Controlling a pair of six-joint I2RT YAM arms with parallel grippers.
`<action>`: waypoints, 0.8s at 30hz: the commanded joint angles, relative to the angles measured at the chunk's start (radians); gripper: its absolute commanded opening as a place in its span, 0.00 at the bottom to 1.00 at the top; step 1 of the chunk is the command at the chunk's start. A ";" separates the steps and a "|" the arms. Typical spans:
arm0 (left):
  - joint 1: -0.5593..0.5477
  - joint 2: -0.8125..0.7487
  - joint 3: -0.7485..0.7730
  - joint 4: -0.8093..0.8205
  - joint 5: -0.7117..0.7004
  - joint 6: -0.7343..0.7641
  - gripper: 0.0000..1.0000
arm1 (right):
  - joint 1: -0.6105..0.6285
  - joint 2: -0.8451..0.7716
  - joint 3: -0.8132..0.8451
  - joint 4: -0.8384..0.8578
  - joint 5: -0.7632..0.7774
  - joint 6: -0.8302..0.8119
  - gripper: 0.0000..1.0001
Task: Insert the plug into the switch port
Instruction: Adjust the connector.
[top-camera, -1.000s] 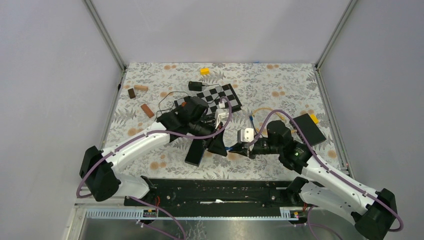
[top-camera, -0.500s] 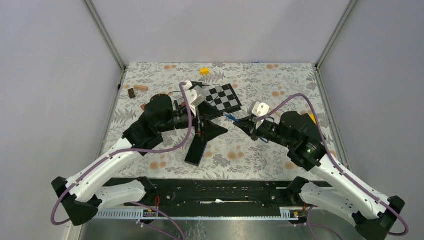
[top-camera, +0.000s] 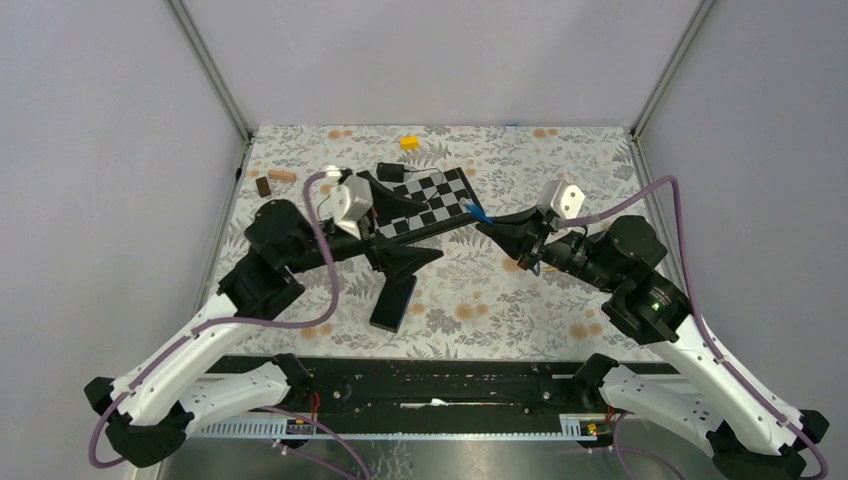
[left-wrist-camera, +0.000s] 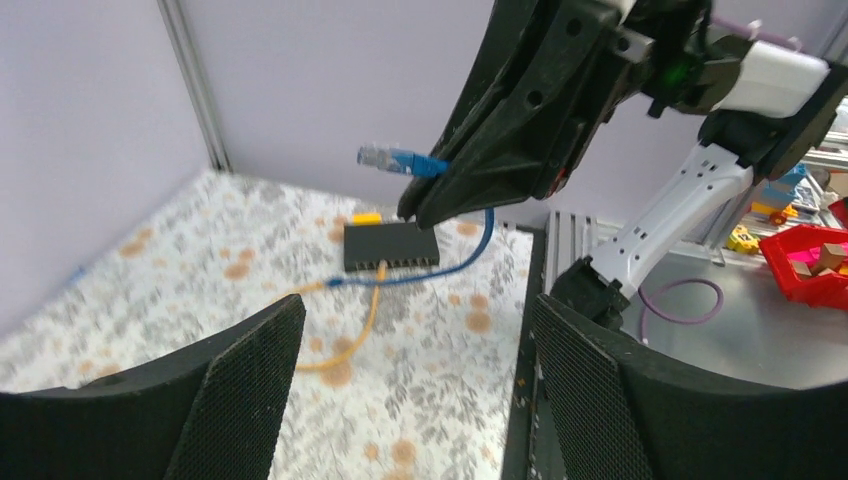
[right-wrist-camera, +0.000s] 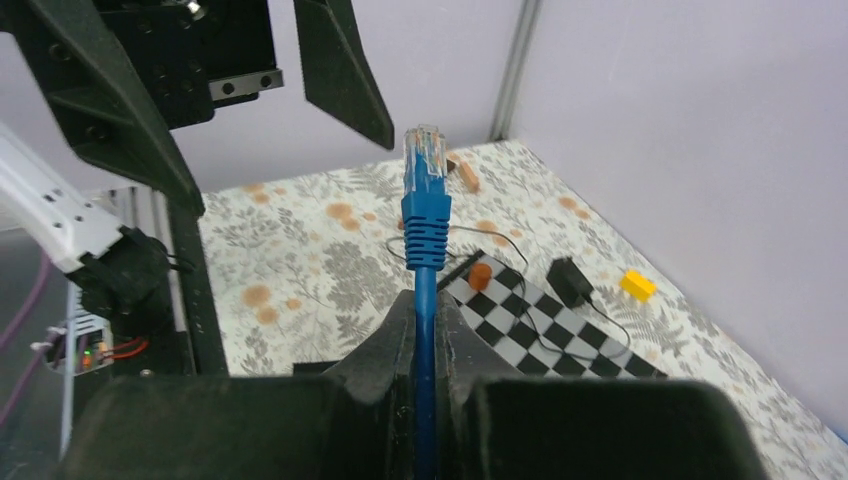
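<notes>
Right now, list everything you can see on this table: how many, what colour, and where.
plug: one, blue with clear tip, raised above the table
blue cable: one, blue, from plug down to yellow cable
switch: one, black, under the right arm
yellow cable: one, yellow, at the switch's ports
checkerboard: one, black and white, far middle
adapter: one, black, beside the checkerboard
slab: one, black, near middle
yellow blocks: two, yellow, one at far edge, one by the switch
tan block: one, tan, far left
brown block: one, dark brown, far left
table: one, floral cloth
left gripper: one, black, open, empty
right gripper: one, black, shut on the blue cable behind the plug
</notes>
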 joint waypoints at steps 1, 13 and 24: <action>-0.001 -0.080 -0.025 0.193 0.059 0.077 0.85 | -0.005 -0.009 0.068 0.020 -0.139 0.047 0.00; -0.001 -0.085 0.010 0.229 0.205 0.305 0.83 | -0.006 0.015 0.082 0.220 -0.445 0.231 0.00; -0.001 -0.045 0.060 0.244 0.313 0.350 0.77 | -0.006 0.072 0.080 0.405 -0.573 0.407 0.00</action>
